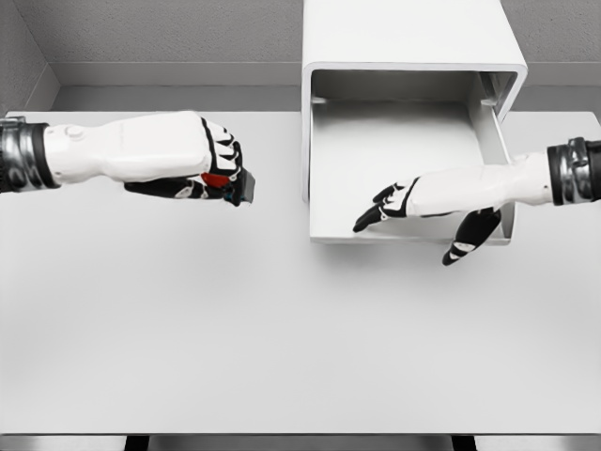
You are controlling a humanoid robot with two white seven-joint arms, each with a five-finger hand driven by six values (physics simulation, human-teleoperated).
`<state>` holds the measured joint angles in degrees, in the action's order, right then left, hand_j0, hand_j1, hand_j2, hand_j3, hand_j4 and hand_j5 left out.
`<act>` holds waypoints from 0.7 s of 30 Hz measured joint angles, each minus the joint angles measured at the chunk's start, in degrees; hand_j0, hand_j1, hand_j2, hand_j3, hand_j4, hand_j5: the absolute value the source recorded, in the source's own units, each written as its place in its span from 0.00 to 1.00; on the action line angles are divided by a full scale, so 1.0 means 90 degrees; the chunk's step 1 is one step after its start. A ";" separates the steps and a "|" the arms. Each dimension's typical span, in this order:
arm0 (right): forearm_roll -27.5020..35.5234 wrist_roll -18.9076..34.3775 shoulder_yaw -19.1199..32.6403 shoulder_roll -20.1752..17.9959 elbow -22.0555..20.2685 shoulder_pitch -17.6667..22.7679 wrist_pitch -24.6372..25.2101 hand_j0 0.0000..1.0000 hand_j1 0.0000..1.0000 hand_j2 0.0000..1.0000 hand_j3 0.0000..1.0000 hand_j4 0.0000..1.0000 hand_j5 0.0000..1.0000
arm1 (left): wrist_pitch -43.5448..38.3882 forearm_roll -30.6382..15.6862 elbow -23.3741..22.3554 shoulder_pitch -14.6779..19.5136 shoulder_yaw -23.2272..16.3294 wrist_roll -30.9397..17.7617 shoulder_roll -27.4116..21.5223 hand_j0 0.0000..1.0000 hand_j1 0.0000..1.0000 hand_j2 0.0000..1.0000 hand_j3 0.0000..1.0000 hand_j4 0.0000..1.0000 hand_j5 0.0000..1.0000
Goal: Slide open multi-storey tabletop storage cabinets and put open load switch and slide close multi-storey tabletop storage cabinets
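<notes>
Smooth matte white bench (282, 329). Boxy white cabinet (413, 47) at rear, rounded edges; drawer (324, 188) slid out, shallow rectangular tray. Left hand (211, 169) curled around small dark, red-accented load switch (233, 183), held above bench left of drawer. Right hand (413, 211) over drawer front, fingers spread, gripping nothing.

1. A simulated lab bench: the plain white table (282, 338) under both hands carries no texture (a renderer's flat shading).
2. Grey carpet-like floor (169, 28) lies beyond the left hand (211, 169).
3. A white tabletop cabinet (408, 56) stands behind the right hand (413, 202).
</notes>
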<state>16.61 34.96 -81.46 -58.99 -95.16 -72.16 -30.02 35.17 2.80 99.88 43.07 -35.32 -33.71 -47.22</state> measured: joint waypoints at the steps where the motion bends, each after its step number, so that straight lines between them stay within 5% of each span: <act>1: -0.0016 0.0002 -0.0007 -0.0013 -0.0006 0.0000 -0.0034 1.00 1.00 1.00 1.00 1.00 1.00 | 0.0000 -0.0004 -0.0001 0.0068 -0.0001 -0.0001 0.0061 0.41 0.41 0.41 0.41 0.41 0.41; 21: 0.0585 0.0007 0.0009 -0.0726 -0.0111 -0.0040 -0.0570 1.00 1.00 1.00 1.00 1.00 1.00 | 0.0001 -0.0120 -0.0040 0.0996 -0.0024 -0.0006 0.0952 0.41 0.41 0.41 0.41 0.41 0.41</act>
<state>21.87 35.02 -81.37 -65.53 -96.15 -72.51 -35.14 35.17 1.72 99.52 52.03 -35.53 -33.76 -38.65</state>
